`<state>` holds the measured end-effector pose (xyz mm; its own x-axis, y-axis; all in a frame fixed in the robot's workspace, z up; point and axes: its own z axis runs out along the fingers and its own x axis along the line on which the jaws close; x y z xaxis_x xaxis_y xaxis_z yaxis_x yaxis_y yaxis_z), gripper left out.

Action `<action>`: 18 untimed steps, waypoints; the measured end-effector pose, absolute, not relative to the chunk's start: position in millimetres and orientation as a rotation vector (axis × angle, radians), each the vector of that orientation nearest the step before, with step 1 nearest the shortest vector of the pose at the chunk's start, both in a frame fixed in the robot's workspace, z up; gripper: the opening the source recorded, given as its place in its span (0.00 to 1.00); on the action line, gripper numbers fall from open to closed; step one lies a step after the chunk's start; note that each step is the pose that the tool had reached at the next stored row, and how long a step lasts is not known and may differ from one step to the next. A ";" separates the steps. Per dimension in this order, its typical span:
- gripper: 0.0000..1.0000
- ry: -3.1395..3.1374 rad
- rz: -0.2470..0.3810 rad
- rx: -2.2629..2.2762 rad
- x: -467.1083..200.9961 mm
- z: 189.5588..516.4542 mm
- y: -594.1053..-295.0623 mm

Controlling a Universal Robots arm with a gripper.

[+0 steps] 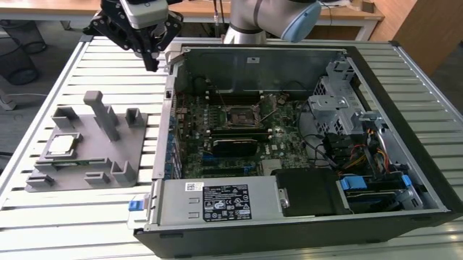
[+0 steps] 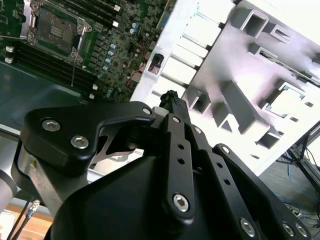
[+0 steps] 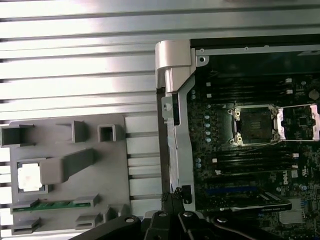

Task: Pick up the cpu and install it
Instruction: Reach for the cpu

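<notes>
The cpu (image 1: 62, 145) is a small silver square lying flat in a recess of the grey holder (image 1: 108, 162), at the exterior view's left. In the first wrist view the cpu (image 3: 30, 177) shines bright white in the holder (image 3: 75, 160). My gripper (image 1: 152, 66) hangs above the slatted table, beyond the holder and beside the far left corner of the open computer case. It is well apart from the cpu, and its black fingers (image 2: 172, 100) are shut together on nothing. The motherboard socket (image 1: 239, 115) stands open inside the case, also seen as the socket (image 3: 255, 125) in the first wrist view.
A thin green memory stick (image 3: 50, 205) lies in the holder just beside the cpu. Tall grey posts (image 1: 101, 114) rise from the holder. The case wall (image 1: 170, 108) stands between holder and motherboard. Drive cages and cables (image 1: 347, 124) crowd the case's right side.
</notes>
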<state>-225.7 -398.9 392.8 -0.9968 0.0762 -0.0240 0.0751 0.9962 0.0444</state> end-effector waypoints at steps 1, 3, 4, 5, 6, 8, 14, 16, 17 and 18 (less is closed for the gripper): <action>0.11 3.113 0.068 0.118 -226.6 392.8 -398.9; 0.11 3.113 0.068 0.118 -228.4 392.8 -398.9; 0.11 3.113 0.068 0.118 -229.3 392.8 -398.9; 0.11 3.113 0.068 0.118 -230.2 392.8 -398.9; 0.11 3.113 0.068 0.118 -231.0 392.8 -398.9; 0.11 3.113 0.068 0.118 -232.8 392.7 -398.9; 0.11 3.113 0.068 0.118 -238.0 392.6 -398.9; 0.11 3.113 0.068 0.118 -239.8 392.5 -398.9; 0.11 3.113 0.068 0.118 -240.6 392.6 -398.9; 0.11 3.113 0.068 0.118 -241.5 392.5 -398.9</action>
<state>-241.5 -398.9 392.5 -0.9968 0.0763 -0.0235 0.0752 0.9962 0.0443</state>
